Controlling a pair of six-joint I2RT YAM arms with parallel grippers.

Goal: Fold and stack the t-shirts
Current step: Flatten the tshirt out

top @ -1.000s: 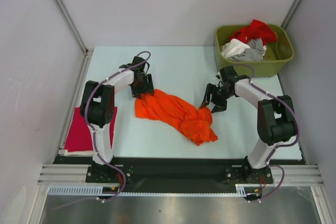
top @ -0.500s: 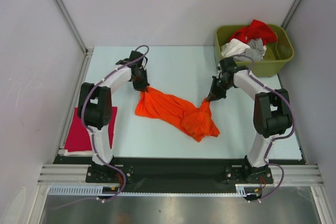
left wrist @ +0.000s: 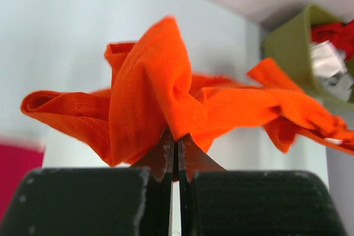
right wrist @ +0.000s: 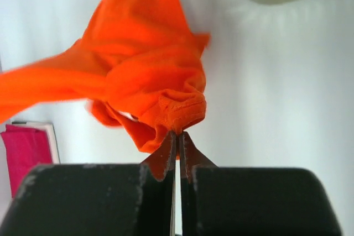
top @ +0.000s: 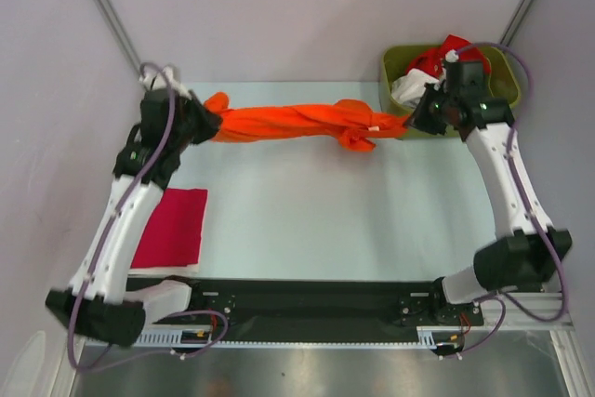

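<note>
Top external — bin (top: 388,73) with red tee (top: 439,53), white tee (top: 407,90); left pincer (top: 212,119), right pincer (top: 415,121) closed on orange tee (top: 288,123)

A second ago the orange t-shirt (top: 297,123) lay crumpled on the table (top: 307,211). The left gripper (top: 212,119) stood open over one edge of it and the right gripper (top: 414,121) stood open just beside the other. Both have since pinched shut on the cloth, risen and swung wide apart. The shirt now stretches as a twisted rope from one gripper to the other. It seems clear of the table, though the sagging part near the right gripper is hard to judge.
</note>
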